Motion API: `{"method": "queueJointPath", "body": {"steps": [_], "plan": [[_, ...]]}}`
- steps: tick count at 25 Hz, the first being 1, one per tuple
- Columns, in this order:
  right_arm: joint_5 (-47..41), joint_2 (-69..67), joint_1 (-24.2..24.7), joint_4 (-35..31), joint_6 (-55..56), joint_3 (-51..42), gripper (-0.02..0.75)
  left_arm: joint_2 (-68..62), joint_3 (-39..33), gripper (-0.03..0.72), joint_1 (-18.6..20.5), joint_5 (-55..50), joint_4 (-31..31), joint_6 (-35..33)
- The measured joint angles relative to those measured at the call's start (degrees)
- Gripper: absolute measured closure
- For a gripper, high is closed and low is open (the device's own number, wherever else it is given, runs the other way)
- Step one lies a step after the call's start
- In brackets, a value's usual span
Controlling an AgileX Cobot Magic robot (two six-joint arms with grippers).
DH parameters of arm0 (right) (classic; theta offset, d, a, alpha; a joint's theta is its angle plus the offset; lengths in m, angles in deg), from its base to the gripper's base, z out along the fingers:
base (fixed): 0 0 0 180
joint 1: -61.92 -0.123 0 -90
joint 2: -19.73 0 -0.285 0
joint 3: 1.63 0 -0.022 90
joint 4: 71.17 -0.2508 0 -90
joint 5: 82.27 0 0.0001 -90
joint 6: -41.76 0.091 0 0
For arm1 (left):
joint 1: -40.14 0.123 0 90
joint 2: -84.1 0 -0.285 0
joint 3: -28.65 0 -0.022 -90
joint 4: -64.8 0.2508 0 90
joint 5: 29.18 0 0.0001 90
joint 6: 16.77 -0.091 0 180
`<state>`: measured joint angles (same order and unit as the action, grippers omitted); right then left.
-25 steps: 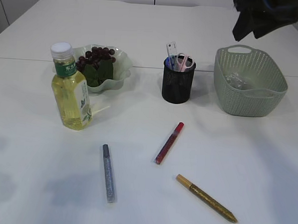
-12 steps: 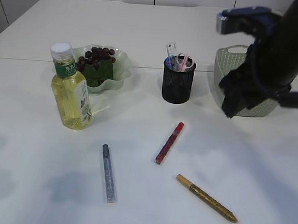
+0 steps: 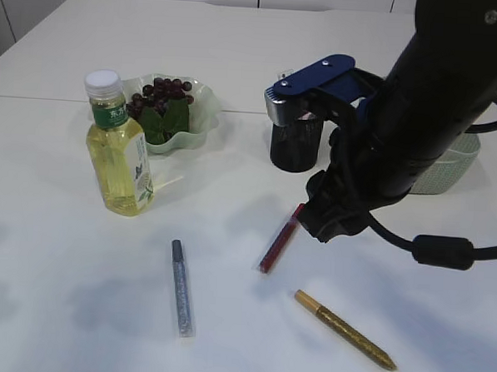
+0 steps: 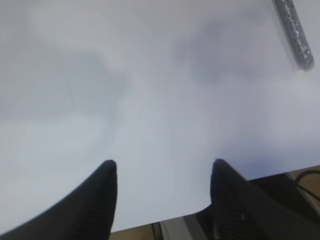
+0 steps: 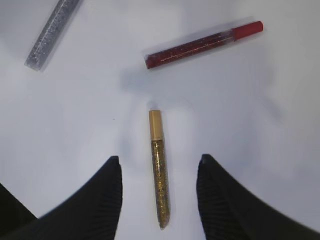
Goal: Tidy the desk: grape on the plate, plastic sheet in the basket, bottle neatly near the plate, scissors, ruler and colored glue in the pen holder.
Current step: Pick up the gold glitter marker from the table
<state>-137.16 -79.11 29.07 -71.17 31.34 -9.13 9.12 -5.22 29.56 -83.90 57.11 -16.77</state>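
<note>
R pincer apart above gold glue; L pincer apart, empty.

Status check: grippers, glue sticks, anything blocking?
Right gripper open, above gold glue stick. Left gripper open, empty. Red glue stick, silver glue stick loose on table. Nothing blocking.

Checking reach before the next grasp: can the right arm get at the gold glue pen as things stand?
Probably yes. The right end effector is open with the gold pen lying well below its fingers on bare table; nothing blocks it.
</note>
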Motion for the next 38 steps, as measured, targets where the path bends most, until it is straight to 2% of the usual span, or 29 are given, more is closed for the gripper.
{"method": "queueJointPath", "body": {"steps": [21, 27, 38], "plan": [[-0.44, -16.66, -0.18, 2.18, -2.51, -0.03, 0.35, 0.0, 0.0, 0.253, 0.0, -2.43, 0.33, 0.0], [1.32, -20.37, -0.18, 2.88, -2.58, -0.03, 0.302, 0.0, 0.0, 0.253, 0.0, -2.91, 0.33, 0.0], [4.65, -22.48, -0.18, 3.02, -2.58, -0.03, 0.299, 0.0, 0.0, 0.253, 0.0, -3.05, 0.0, 0.0]]}}
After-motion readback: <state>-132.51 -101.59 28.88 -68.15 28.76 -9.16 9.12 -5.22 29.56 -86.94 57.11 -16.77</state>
